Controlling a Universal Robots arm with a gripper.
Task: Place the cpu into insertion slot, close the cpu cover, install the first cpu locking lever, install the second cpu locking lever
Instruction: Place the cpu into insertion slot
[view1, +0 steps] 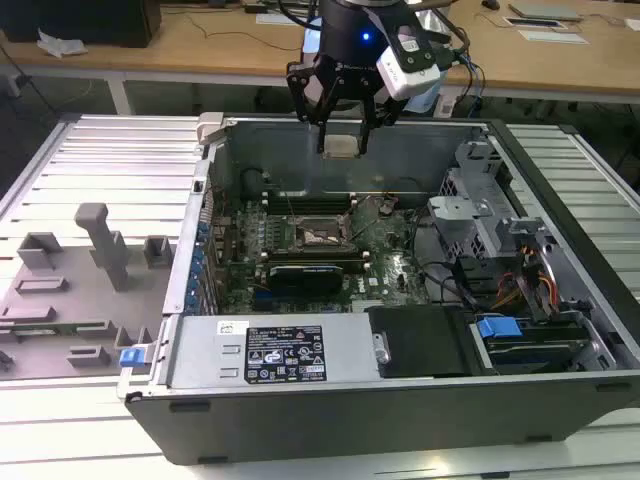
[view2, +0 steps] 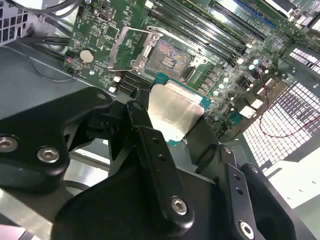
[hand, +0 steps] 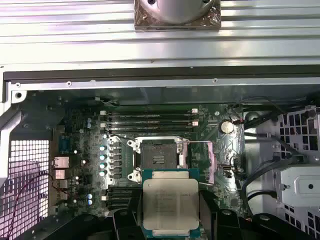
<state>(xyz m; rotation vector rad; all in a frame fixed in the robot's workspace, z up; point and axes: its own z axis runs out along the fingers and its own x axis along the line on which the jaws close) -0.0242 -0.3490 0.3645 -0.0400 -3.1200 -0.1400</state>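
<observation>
i've got the black gripper (view1: 343, 147) clamped on the small silvery-beige square cpu (hand: 170, 202), above the empty dark-framed square insertion slot (hand: 159, 160). the thin silvery metal cpu cover (view2: 116, 52) stands open, so every step is left.

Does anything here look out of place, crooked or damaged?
Nothing stands out. The gripper holds the cpu squarely above the motherboard, and the insertion slot lies bare with its cpu cover swung open to one side.
</observation>
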